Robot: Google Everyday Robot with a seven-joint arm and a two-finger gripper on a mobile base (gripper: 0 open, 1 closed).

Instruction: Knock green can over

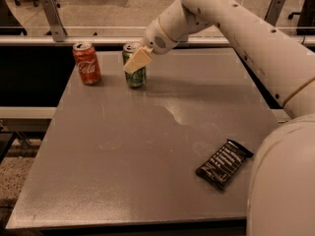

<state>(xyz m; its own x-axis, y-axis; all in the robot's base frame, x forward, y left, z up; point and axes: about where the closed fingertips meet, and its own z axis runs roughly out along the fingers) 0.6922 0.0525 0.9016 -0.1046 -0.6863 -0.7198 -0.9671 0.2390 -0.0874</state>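
The green can (135, 74) stands upright near the far edge of the grey table (147, 151), right of a red Coca-Cola can (87, 63). My gripper (136, 62), a cream wedge at the end of the white arm (236, 28), reaches in from the upper right. It sits in front of the can's upper half, tip pointing down-left at the can's left side. Its fingers are apart, still closing, and hold nothing. The can's top (131, 46) shows behind the gripper.
A black snack bar wrapper (224, 163) lies near the front right of the table. A metal rail (64, 41) and glass partition run behind the table's far edge. My white base (285, 181) fills the right foreground.
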